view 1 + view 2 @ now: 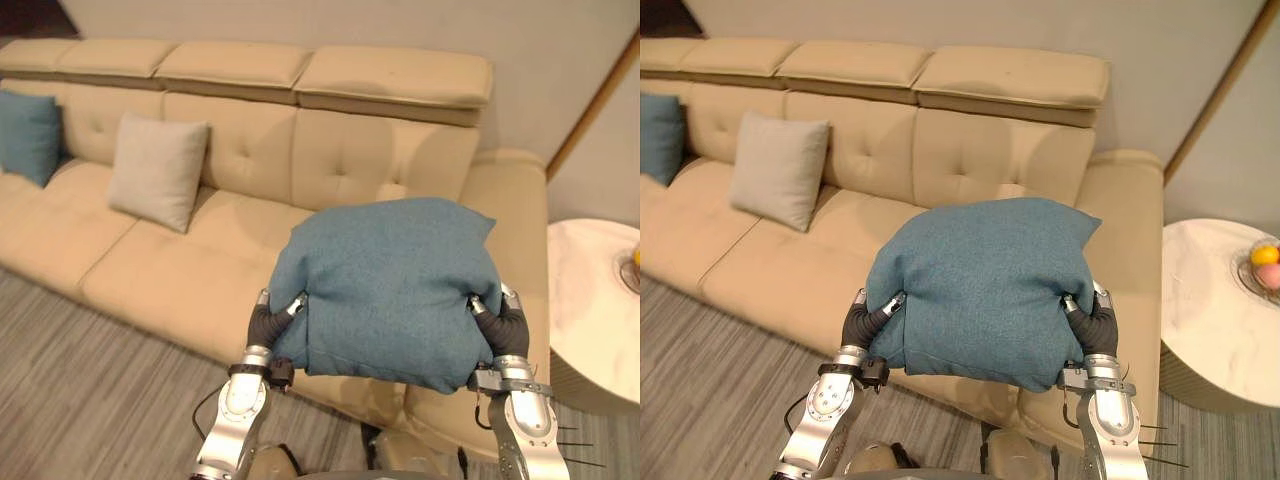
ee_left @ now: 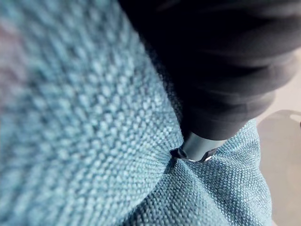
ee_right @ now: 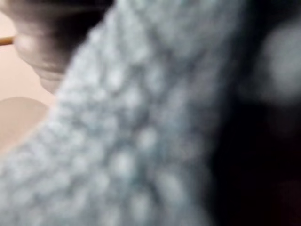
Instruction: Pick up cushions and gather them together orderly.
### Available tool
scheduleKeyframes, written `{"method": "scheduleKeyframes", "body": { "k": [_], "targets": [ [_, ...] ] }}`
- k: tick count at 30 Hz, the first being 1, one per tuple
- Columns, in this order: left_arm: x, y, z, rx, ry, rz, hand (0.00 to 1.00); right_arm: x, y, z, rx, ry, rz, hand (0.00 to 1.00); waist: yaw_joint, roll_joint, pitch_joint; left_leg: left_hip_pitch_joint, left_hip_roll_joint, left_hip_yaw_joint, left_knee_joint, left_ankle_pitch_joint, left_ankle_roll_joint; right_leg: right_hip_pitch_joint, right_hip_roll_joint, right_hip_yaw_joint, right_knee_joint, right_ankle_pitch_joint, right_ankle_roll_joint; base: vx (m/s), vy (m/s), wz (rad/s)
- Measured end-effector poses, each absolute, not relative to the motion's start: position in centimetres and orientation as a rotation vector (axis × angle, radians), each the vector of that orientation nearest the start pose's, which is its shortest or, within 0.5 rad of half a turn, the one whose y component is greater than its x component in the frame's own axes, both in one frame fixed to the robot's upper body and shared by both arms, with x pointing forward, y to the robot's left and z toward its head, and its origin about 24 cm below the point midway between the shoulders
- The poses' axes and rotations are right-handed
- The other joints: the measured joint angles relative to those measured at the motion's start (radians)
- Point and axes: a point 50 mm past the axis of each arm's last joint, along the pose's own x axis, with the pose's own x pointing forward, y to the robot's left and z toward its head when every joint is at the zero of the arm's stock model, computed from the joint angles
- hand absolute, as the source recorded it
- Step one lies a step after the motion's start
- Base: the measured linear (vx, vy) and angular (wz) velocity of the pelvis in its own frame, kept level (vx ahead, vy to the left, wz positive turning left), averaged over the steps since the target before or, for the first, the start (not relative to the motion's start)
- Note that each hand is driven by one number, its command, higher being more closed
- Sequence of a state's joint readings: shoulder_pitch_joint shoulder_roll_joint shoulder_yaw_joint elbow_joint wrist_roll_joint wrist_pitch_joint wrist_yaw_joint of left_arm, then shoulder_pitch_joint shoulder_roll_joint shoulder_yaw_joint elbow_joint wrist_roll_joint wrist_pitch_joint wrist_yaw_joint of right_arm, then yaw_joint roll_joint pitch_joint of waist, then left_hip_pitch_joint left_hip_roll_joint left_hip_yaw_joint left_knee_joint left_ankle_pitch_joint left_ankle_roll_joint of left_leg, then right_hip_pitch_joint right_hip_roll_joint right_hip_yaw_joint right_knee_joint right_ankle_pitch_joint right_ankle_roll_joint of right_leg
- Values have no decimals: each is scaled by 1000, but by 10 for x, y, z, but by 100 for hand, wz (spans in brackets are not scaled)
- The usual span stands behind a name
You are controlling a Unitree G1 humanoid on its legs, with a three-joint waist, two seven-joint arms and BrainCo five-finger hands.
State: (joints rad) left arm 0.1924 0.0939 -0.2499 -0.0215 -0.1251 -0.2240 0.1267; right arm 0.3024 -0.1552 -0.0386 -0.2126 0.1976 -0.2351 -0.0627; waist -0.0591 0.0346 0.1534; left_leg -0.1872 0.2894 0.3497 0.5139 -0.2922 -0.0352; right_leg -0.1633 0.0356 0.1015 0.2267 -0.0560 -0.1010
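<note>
I hold a large blue cushion in the air in front of me, over the right end of the beige sofa. My left hand grips its left side and my right hand its right side, thumbs dug into the fabric. In the left wrist view a finger presses a dent into the blue weave. A beige cushion leans on the sofa back at the left. A second blue cushion leans at the far left end.
A round pale side table stands right of the sofa, with a bowl of fruit on it. Grey striped floor runs along the sofa's front. The sofa's middle seats hold nothing.
</note>
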Motion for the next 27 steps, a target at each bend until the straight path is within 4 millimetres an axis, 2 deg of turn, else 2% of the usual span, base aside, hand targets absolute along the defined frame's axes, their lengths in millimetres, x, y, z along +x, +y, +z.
{"method": "scheduleKeyframes", "body": {
  "k": [2,4,5,6,7,10,11,13,15,17,20,22,25,26,27],
  "targets": [
    [203,123,17,-97,-5,-39,100,191,-202,51,23,-149,-152,100,14,1,-1,0,-33,-103,-108,18,-26,0,5,88,10,-14,24,182,355,-134],
    [200,123,13,-101,12,-33,100,191,-202,45,21,-122,-153,100,16,12,-11,18,-47,-157,-199,38,-38,-9,23,152,23,-30,53,130,370,-136],
    [196,123,9,-106,33,-27,100,192,-204,39,11,-96,-149,100,18,50,-34,40,-46,-164,-276,90,-31,-32,55,192,31,-39,85,120,437,-157],
    [193,124,3,-102,58,-20,100,196,-202,32,10,-66,-138,100,21,55,-39,61,-50,-159,-274,168,-89,-34,66,225,32,-46,107,129,444,-167],
    [192,127,-1,-93,78,-16,100,197,-201,25,11,-39,-133,100,20,39,-44,68,-60,-140,-260,160,-95,-30,50,235,33,-44,130,165,403,-117],
    [188,133,-15,-51,138,-26,100,194,-199,8,24,35,-132,100,-9,-12,-68,95,-124,-48,-271,163,-82,-47,-29,260,7,-26,190,148,264,-74],
    [187,134,-16,-45,145,-31,100,194,-198,5,23,51,-128,100,-8,-15,-70,103,-143,-22,-271,162,-80,-42,-52,261,-26,-8,206,96,235,-87],
    [187,137,-16,-32,145,-35,100,197,-195,1,24,67,-116,100,-10,-12,-70,120,-163,16,-273,159,-74,-29,-79,267,-85,30,210,82,203,-80],
    [189,142,-15,-19,139,-29,100,204,-192,-1,18,75,-98,100,-8,-10,-70,131,-166,42,-285,159,-74,-30,-84,249,-122,68,201,45,90,-69],
    [193,143,-12,-11,124,-30,100,211,-190,-1,-2,71,-84,100,-9,-4,-70,149,-165,64,-335,165,-65,-34,-87,153,-166,114,176,28,19,-40],
    [195,143,-11,1,118,-34,100,217,-191,-1,-28,75,-66,100,-12,-3,-70,151,-165,63,-360,165,-65,-42,-83,112,-181,130,165,5,-21,-13],
    [197,144,-12,10,117,-35,100,219,-190,-1,-39,75,-61,100,-11,-3,-70,141,-165,60,-364,165,-65,-50,-85,79,-190,142,165,-60,-34,-1],
    [208,146,-11,47,106,-18,100,231,-187,6,-83,42,-55,100,-9,7,-64,85,-168,36,-370,172,-53,-74,-93,2,-251,209,149,-138,-49,13],
    [216,150,-8,69,89,10,100,239,-181,13,-106,10,-43,100,-7,7,-63,44,-174,30,-375,180,-42,-98,-101,-28,-285,241,143,-172,-46,15],
    [220,152,-6,74,77,24,100,244,-177,17,-113,-9,-37,100,-6,5,-61,23,-182,21,-376,181,-39,-108,-109,-44,-303,248,140,-170,-44,23]
  ]
}}
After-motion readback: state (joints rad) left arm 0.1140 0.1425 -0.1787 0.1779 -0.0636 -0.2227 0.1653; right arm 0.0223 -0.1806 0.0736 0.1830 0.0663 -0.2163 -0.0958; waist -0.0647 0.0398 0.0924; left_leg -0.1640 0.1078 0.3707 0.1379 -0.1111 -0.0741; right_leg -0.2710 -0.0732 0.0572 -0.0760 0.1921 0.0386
